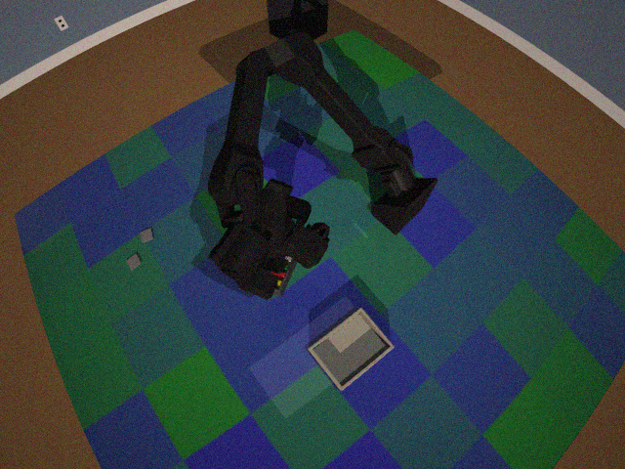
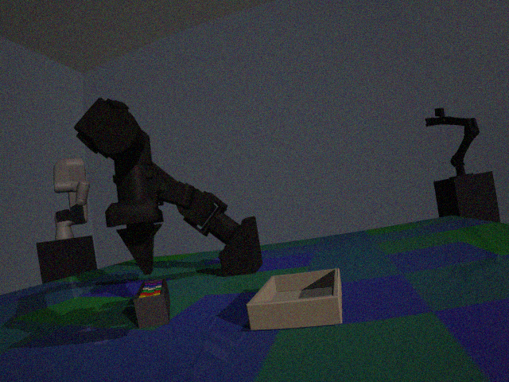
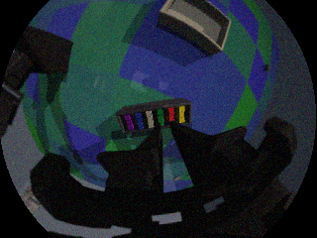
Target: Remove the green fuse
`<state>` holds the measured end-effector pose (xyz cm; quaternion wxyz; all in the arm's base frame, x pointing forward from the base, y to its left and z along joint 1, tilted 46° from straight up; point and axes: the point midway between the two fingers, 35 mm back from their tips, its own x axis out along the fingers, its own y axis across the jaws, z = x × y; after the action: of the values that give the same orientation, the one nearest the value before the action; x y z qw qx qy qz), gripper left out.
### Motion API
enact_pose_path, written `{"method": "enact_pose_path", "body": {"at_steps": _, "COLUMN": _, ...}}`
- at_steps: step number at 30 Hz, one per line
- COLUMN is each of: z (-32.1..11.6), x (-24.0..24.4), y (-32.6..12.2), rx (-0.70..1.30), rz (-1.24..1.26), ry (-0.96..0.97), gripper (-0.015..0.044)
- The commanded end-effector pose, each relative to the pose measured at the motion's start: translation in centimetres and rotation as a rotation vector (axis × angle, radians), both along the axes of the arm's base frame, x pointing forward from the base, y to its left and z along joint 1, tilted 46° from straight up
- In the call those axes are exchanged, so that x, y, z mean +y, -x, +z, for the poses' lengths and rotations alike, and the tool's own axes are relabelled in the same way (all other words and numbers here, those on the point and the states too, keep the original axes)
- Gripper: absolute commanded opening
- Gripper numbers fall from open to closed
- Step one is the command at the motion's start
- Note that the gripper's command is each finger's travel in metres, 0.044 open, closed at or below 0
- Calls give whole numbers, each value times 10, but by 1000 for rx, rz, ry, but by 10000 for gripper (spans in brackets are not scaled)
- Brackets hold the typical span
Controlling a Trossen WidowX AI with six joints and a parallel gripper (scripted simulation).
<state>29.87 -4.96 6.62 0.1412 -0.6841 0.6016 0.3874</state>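
Observation:
The dark fuse block (image 1: 289,278) (image 2: 152,312) (image 3: 154,105) stands on the patchwork mat. In the wrist view its fuses stand in one row, and the green fuse (image 3: 160,117) is between the white fuse (image 3: 150,119) and the red fuse (image 3: 171,114). My gripper (image 2: 147,273) (image 3: 164,124) is open by a narrow gap, with nothing between the fingers. It hangs above the block, tips down, and hides much of it in the top view. The beige tray (image 1: 353,353) (image 2: 293,316) (image 3: 198,21) stands apart from the block and looks empty.
My arm's base (image 1: 403,206) (image 2: 241,255) stands behind the tray and block in the exterior view. Two small grey squares (image 1: 145,234) (image 1: 133,261) lie on the mat. A white arm (image 2: 69,174) and another black arm (image 2: 464,143) stand on dark pedestals in the background.

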Motion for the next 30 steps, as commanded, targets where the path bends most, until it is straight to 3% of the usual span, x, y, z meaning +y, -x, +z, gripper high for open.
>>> {"method": "enact_pose_path", "body": {"at_steps": 1, "z": -4, "x": -5, "y": 2, "rx": 8, "rz": 1, "ry": 3, "gripper": 67}}
{"method": "enact_pose_path", "body": {"at_steps": 30, "z": -14, "x": -16, "y": 3, "rx": 8, "rz": 1, "ry": 5, "gripper": 67}}
